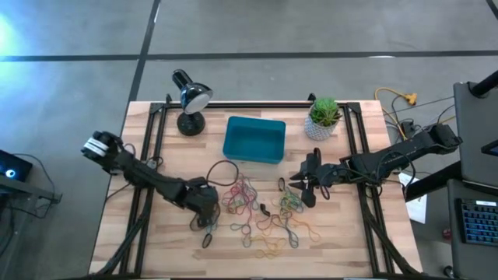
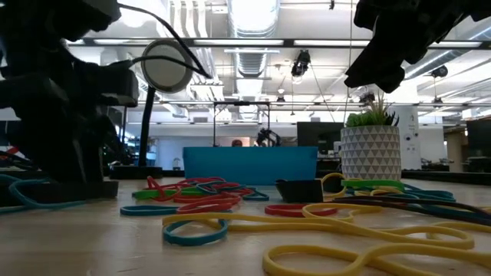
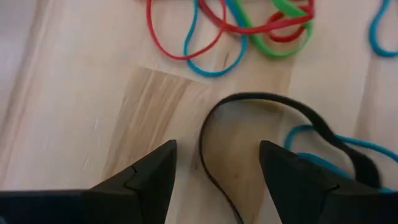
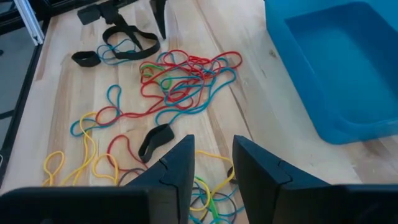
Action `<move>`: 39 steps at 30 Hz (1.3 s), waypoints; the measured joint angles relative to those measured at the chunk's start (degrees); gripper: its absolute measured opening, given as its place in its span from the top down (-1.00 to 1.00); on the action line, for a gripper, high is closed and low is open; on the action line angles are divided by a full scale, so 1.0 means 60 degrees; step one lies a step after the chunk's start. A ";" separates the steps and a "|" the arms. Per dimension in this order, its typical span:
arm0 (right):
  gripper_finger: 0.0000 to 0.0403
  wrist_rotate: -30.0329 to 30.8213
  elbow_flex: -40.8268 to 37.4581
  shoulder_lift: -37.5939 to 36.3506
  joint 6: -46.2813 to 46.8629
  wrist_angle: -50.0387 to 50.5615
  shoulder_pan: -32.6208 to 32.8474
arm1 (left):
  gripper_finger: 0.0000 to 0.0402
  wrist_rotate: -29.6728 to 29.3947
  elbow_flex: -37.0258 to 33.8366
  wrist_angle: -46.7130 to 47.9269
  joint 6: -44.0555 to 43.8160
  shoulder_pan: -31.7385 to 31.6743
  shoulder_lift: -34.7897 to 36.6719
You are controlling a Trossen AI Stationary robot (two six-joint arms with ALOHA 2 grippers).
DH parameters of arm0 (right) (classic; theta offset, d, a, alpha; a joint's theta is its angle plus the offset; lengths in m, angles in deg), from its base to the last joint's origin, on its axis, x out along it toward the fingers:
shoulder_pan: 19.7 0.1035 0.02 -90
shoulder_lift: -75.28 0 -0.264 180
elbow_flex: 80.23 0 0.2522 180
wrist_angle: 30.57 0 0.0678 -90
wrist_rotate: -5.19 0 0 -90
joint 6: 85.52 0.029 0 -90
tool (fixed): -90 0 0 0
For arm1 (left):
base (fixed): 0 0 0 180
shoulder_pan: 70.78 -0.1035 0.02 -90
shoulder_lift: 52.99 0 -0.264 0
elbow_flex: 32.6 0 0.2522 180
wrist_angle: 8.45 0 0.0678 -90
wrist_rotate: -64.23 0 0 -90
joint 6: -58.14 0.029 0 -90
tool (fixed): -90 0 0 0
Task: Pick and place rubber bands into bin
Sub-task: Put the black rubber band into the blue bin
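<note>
— Which step is this?

— Picking. The left claw (image 3: 214, 177) sits low over the table (image 1: 334, 249), fingers wide, straddling a black band (image 3: 214, 134) at the pile's left edge.

— And the other arm?

— The right claw (image 4: 211, 165) hovers, narrowly parted and holding nothing, above the rubber bands (image 1: 261, 210) (all loose, just before the bin (image 1: 254, 140)). Next, probably: left closes, lifts, carries binward.

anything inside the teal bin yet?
The bin shows only bare teal floor in the high view and the right wrist view; no rubber bands inside. The low view sees just its outer wall.
</note>
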 joint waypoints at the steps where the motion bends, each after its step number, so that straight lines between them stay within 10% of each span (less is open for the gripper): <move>1: 0.51 0.0000 0.0000 0.0000 0.0000 0.0001 0.0000 | -0.06 -0.0045 0.0030 0.0003 -0.0144 0.0013 -0.0096; 9: 0.55 -0.0004 0.0000 0.0000 -0.0012 0.0065 0.0000 | 0.20 -0.0171 -0.0006 -0.0168 -0.0487 -0.0023 -0.0262; 18: 0.62 -0.0004 -0.0003 0.0000 -0.0073 0.0070 0.0000 | 0.93 -0.0173 -0.0101 -0.0292 -0.0502 -0.0052 -0.0176; 27: 0.65 -0.0007 -0.0004 0.0000 -0.0014 0.0063 0.0000 | 1.00 -0.0779 0.0112 -0.0078 -0.0411 -0.0105 0.0491; 39: 0.67 -0.0011 -0.0004 0.0000 -0.0076 0.0081 0.0000 | 1.00 -0.4261 0.1040 -0.0275 0.1919 -0.0957 0.3198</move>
